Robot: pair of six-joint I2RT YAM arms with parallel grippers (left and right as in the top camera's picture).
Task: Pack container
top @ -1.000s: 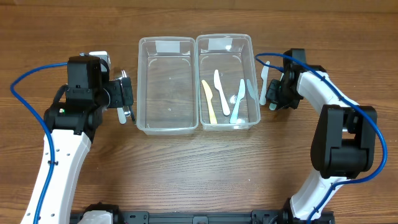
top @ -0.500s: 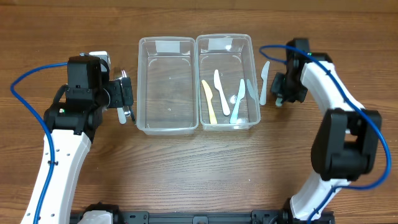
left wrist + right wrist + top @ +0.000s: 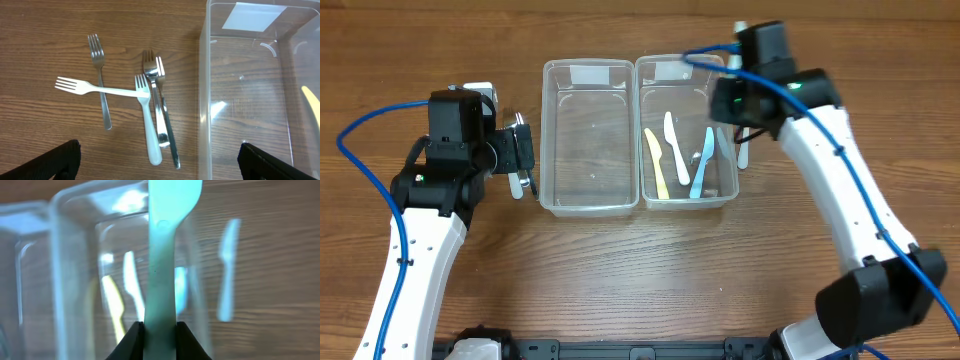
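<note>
Pale green knife (image 3: 161, 280): pinched at its narrow part by right gripper (image 3: 160, 332), hanging over far-right rim of right container (image 3: 682, 62).

Step, as judged: bringing knife in to join the packed knives (image 3: 672, 145).

Next move calls for: centre over container floor, lower, let go.

White knife (image 3: 227, 265) on table just right of container, not yet packed.

Left container (image 3: 582, 66) adjoins its left wall, looks bare.

Forks (image 3: 150, 100) on table further left, with left gripper (image 3: 523, 155) spread wide above them, holding nothing.

Hard to see: held knife is hidden under arm in overhead view, and its upper end is cut off in wrist view.
</note>
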